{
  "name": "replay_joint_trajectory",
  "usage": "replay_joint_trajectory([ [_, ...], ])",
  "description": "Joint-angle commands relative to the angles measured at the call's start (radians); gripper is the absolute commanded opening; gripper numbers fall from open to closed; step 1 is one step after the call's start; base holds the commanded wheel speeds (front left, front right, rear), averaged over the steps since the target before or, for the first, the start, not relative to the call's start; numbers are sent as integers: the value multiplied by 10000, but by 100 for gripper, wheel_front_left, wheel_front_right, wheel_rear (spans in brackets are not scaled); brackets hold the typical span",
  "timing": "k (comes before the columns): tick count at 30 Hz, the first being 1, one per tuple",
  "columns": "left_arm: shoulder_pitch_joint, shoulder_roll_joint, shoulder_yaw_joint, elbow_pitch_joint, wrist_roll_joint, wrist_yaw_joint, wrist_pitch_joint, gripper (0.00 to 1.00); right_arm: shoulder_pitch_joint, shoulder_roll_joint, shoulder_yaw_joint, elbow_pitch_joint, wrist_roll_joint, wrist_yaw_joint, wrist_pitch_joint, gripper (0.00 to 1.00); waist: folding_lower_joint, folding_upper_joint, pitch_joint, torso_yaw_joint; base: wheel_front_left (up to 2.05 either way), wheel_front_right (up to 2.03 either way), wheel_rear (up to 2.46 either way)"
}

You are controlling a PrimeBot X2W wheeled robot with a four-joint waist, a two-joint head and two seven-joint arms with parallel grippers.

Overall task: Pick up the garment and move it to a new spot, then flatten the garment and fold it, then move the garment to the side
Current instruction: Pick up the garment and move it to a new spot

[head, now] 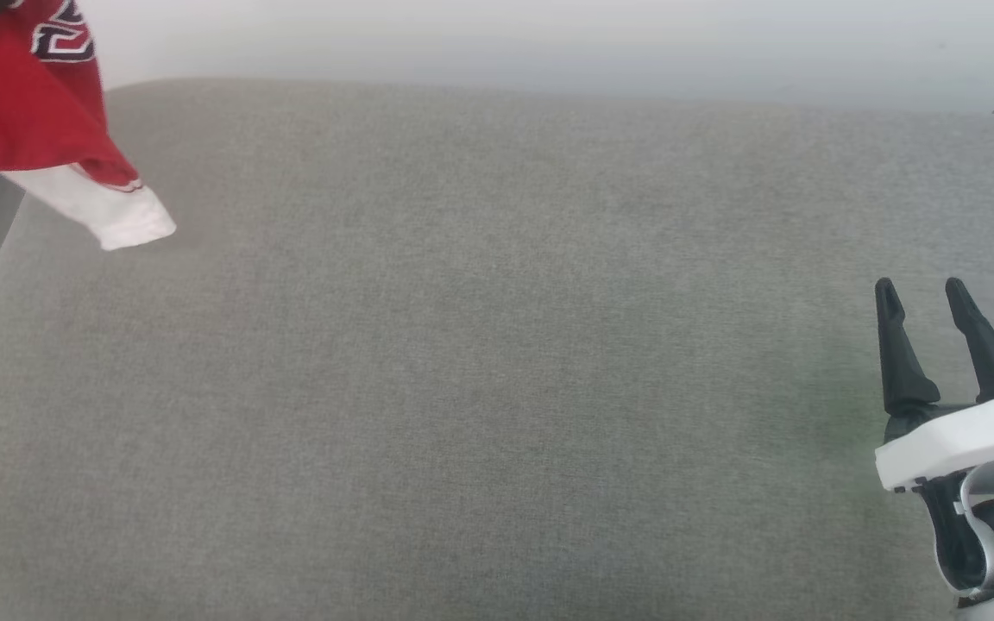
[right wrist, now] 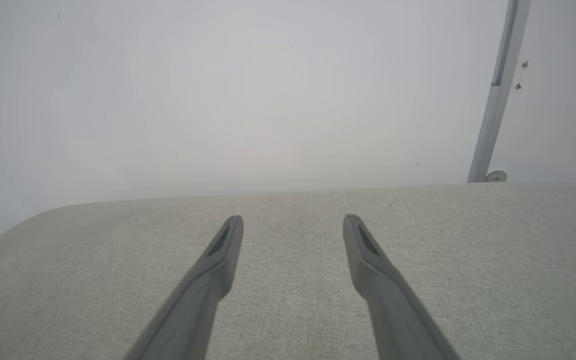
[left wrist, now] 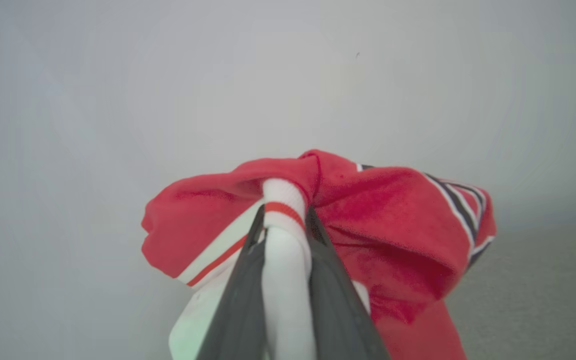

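Lettering mostly cut off; garment (left wrist: pixel 393 225) bunched, hanging from left gripper (left wrist: pixel 284 220), which is clamped on its white sleeve. Right gripper (head: pixel 920 289): fingers apart, grey fabric surface (head: pixel 462 388) beneath, pale wall (right wrist: pixel 218 75) ahead.

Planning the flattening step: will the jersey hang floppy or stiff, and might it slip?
Likely floppy: the garment bunches and droops around the left pincer, a white sleeve dangling. Probably light, since a single pinch carries it. Slipping seems unlikely; cloth fills the shut jaws.
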Motion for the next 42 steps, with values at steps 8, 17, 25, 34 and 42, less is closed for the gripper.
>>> replay_joint_trajectory([
  [8,719,153,-97,-3135,-292,864,1459,0,-16,226,-98,259,91,1,-321,100,0,0,-261,-739,0,0,0],
  [17,1053,-197,-575,-5241,-328,1426,2376,0,-261,437,-6,594,18,1,-499,100,0,0,-272,-2067,0,0,0],
  [25,751,-871,-1431,-6311,-97,1625,2980,0,-481,555,156,1106,137,1,-783,100,0,0,-261,-3637,0,0,0],
  [34,231,-1984,-2496,-6735,65,1597,3273,0,-562,697,219,1555,234,1,-1113,100,0,0,-21,-4514,0,0,0],
  [42,1386,-2114,-3002,-6689,-19,1938,3382,0,-502,794,316,1863,302,1,-1305,100,0,0,241,-4405,0,0,0],
])
